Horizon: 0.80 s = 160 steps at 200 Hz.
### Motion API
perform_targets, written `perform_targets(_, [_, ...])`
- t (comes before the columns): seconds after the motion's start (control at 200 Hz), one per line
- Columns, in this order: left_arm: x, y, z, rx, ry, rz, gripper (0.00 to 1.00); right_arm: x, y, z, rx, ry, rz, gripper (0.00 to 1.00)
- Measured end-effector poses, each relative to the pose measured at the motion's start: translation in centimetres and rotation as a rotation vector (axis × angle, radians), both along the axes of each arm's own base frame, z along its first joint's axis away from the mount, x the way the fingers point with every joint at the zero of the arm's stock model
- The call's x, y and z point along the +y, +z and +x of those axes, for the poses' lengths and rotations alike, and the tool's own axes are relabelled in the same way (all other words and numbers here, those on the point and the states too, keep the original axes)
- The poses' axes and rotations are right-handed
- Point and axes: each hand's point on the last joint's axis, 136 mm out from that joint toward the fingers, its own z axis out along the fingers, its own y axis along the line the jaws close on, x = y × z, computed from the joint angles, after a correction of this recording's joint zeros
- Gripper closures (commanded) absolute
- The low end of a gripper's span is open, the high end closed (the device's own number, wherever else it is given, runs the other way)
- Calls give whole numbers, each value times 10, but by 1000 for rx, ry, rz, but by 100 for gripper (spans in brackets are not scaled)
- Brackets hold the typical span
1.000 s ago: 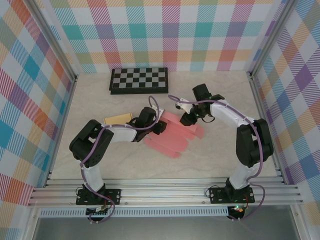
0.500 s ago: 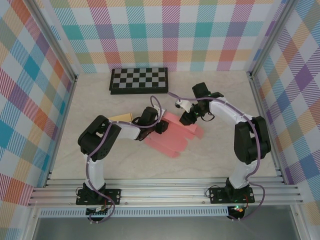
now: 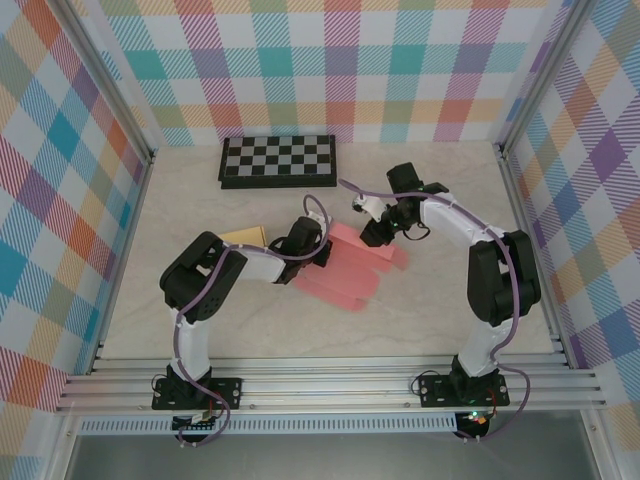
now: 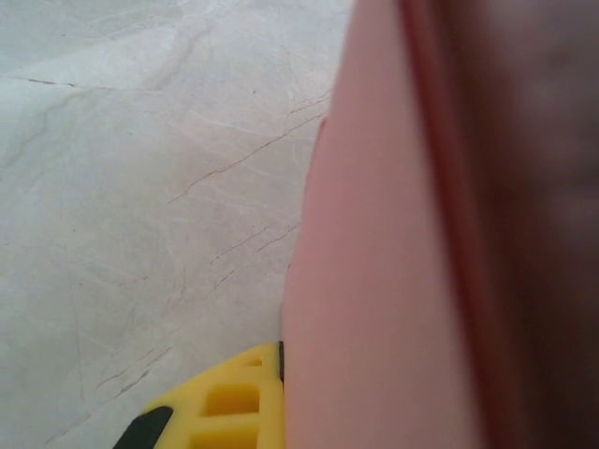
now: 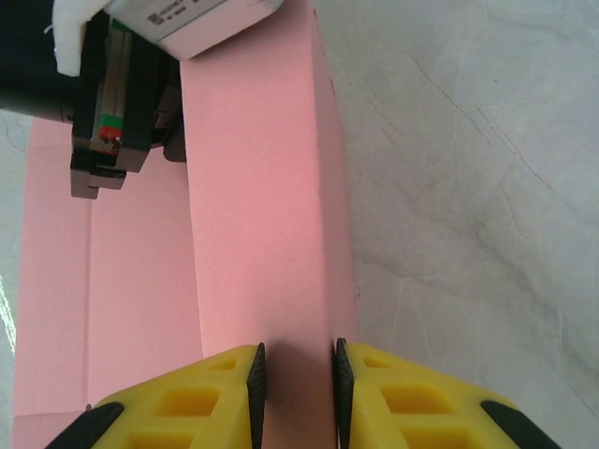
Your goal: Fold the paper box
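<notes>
Table centre: left pincer clamped shut on pink paper box at its 10 o'clock edge. Right pincer is empty over box's folded side, jaws narrow, at 1 o'clock.

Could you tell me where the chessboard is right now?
In the top view, the chessboard lies near the back wall, left of centre, beyond the pink paper box.
</notes>
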Motion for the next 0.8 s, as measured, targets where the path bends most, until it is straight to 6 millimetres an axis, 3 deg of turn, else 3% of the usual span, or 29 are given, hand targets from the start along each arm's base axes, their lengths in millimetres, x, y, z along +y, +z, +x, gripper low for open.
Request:
perform_targets(0.16, [2,0,1,-2,18,3,94,0,0,1,3,-14,2,71])
perform_targets(0.265, [3,0,1,0,25,3,100,0,1,3,8,-31,8,69])
perform_targets(0.41, [2,0,0,8,13,0,100,0,1,4,15,-46,16,63])
perform_targets(0.53, [1,0,-4,32,-51,-7,100,2,2,1,27,-40,35,59])
perform_targets(0.735, [1,0,-14,83,-189,-21,100,8,4,-10,80,-17,79,61])
perform_targets(0.8, [1,0,-15,90,-218,-20,91,9,3,-13,94,-13,87,62])
